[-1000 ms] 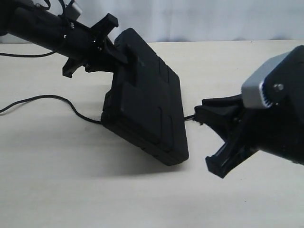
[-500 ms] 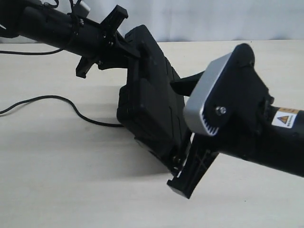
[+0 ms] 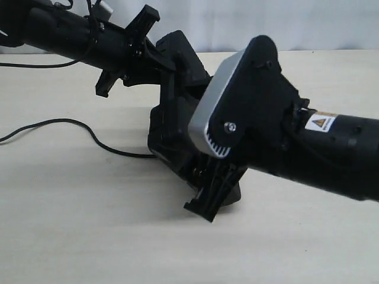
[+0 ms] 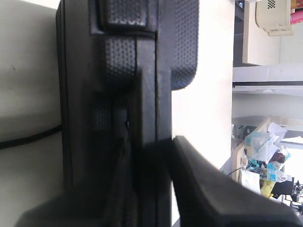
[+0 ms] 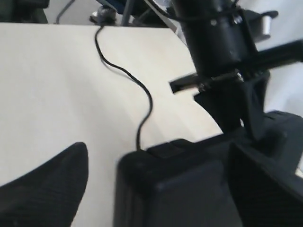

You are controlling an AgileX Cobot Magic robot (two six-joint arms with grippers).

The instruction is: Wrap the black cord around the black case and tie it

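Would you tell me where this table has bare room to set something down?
The table is bare along its near edge, in front of the black cord and black case, and at the far right behind the right arm. The middle is crowded: the left gripper clamps the case's top; the open right gripper hangs in the air over its near side.

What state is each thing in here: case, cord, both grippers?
black case: tilted up on its lower edge, held at its top end.
black cord: slack on the table, running to the case's base, not visibly wrapped.
left gripper: shut on the case's top end.
right gripper: open, jaws empty, in the air over the case's near side.
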